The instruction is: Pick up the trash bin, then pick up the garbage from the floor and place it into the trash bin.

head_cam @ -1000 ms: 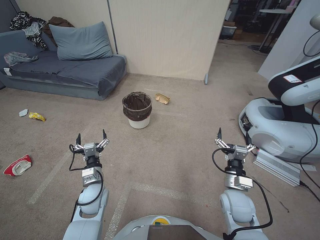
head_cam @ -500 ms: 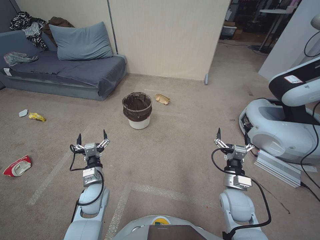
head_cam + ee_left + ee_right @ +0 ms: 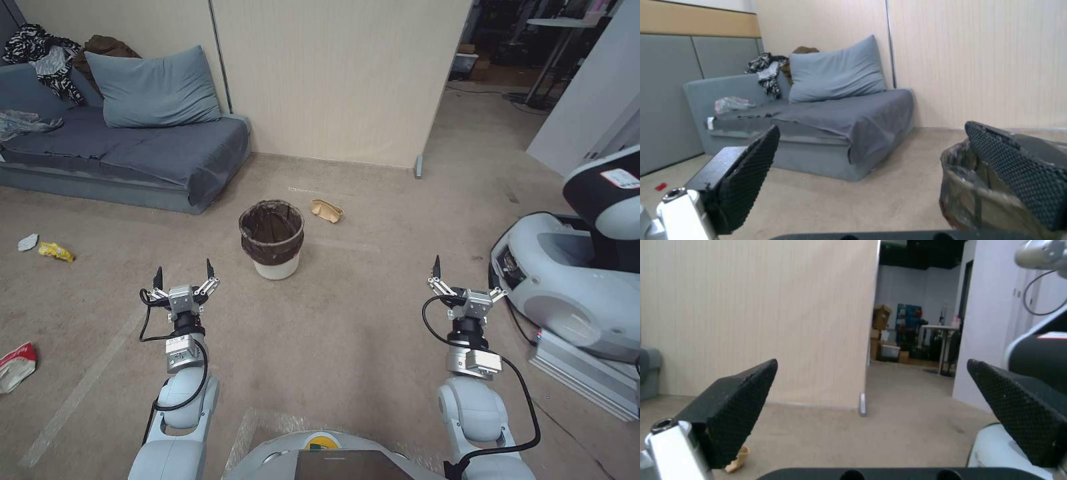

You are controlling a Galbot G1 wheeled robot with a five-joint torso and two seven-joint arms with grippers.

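Still ahead of you, the small round white plastic trash bin with its dark liner point(image 3: 271, 238) stands unpicked on the carpet, centre-far. Left gripper point(image 3: 182, 275) and right gripper point(image 3: 464, 272) hover near, both spread wide, empty. Approach first; tan paper scrap point(image 3: 327, 211) lies just right of it.

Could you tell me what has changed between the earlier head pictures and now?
The whole view has shifted: the robot has driven forward, so the trash bin sits nearer and the floor litter slides toward the left edge. Nothing was grasped. The left claw and right claw stay open, held out over the carpet.
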